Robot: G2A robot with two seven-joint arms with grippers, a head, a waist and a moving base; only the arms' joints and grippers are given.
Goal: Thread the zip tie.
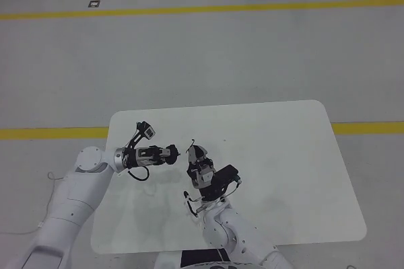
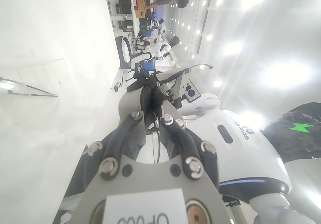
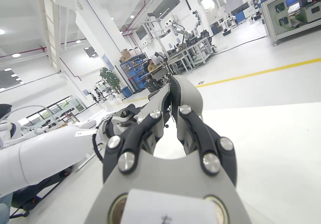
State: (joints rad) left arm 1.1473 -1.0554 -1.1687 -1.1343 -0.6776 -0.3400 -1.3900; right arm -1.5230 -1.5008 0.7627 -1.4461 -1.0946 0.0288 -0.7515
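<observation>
A thin black zip tie [image 1: 190, 144] hangs between the two grippers above the middle left of the white table [image 1: 289, 168]. My left gripper [image 1: 176, 154] comes in from the left and is shut on one end of it; in its own wrist view the fingertips [image 2: 148, 84] pinch a dark bunch, and the strap [image 2: 198, 66] curves away past them. My right gripper [image 1: 194, 156] comes up from the near side, almost touching the left one, and is shut on the strap [image 3: 164, 64], which pokes out beyond its tips [image 3: 171, 81].
The table's right half and far side are bare, with rounded corners. Grey floor with yellow lines [image 1: 188, 10] surrounds it. Workbenches and racks stand far off in the room.
</observation>
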